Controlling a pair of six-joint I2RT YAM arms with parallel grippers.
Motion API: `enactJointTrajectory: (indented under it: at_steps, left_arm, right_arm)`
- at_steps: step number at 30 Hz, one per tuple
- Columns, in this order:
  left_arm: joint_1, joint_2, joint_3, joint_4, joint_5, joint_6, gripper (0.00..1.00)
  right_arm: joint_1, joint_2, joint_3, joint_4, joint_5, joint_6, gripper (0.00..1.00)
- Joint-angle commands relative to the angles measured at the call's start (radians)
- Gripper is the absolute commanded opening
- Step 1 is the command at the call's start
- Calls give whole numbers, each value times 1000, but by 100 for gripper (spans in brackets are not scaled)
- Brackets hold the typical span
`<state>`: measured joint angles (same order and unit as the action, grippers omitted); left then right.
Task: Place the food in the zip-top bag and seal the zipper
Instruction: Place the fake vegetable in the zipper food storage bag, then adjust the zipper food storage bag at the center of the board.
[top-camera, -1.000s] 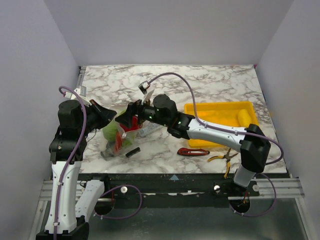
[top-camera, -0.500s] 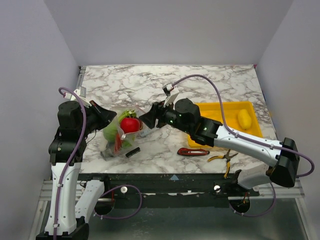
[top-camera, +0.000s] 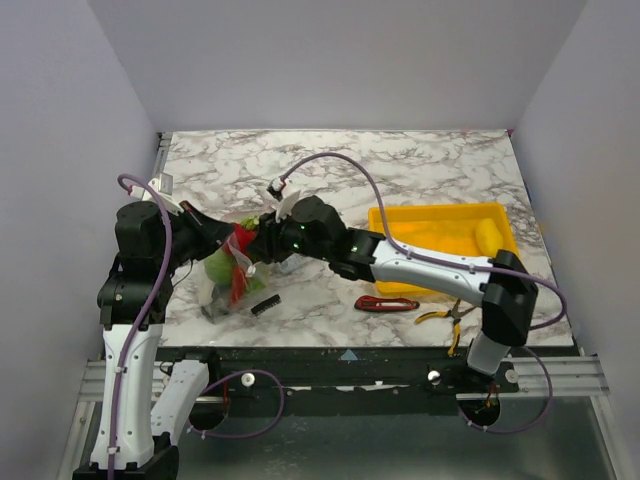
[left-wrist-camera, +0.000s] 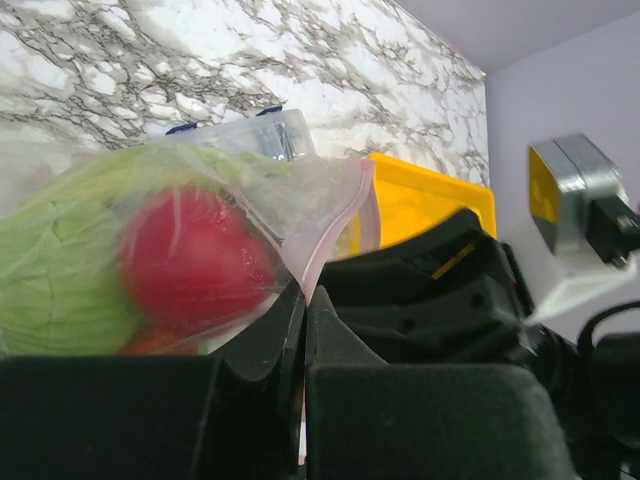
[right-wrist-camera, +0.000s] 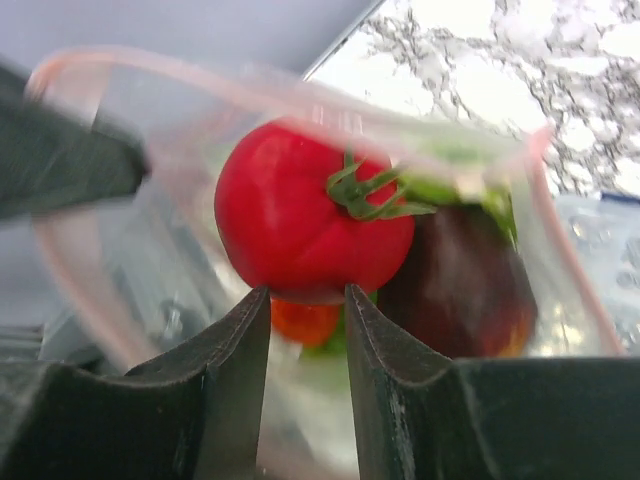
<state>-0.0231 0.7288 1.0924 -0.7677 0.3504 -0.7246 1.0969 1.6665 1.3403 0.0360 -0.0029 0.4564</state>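
The zip-top bag (top-camera: 222, 282) stands open-mouthed at the table's left with food inside. My left gripper (left-wrist-camera: 303, 295) is shut on the pink zipper (left-wrist-camera: 337, 232) at the bag's rim, and shows from above as the left gripper (top-camera: 226, 235). Through the plastic I see the red tomato (left-wrist-camera: 195, 258) and green cabbage (left-wrist-camera: 60, 275). My right gripper (right-wrist-camera: 307, 292) is at the bag mouth, jaws partly apart with nothing between them. Its tips sit just under the tomato (right-wrist-camera: 300, 215), beside the purple eggplant (right-wrist-camera: 455, 280). A yellow fruit (top-camera: 487, 236) lies in the yellow tray (top-camera: 400, 218).
A red-handled knife (top-camera: 385, 303) and yellow-handled pliers (top-camera: 445, 315) lie near the front edge, right of the bag. A small black part (top-camera: 265, 305) lies by the bag. A clear compartment box (left-wrist-camera: 240, 135) sits to the right of the bag.
My right arm drew back to the right, leaving the tomato at the bag mouth, then returned to the mouth with its jaws narrower. The left gripper kept its hold.
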Motion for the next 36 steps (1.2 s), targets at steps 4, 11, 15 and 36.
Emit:
enactJointTrajectory:
  at_steps: [4,11,15,36]
  left_arm:
    - [4,-17,30,45,39,-14,0]
    - [5,-38,18,37,-62,-20,0]
    - [5,-45,24,29,-129,-34,0]
    - [7,29,134,-56,-281,-344,0]
  right_arm:
    - [5,165,261,-27,52,0,39]
    - [4,35,223,-202,147,-47,57]
    - [5,-85,119,-161,89,-68,72]
    - [233,-111,-263,539,406,-270,76]
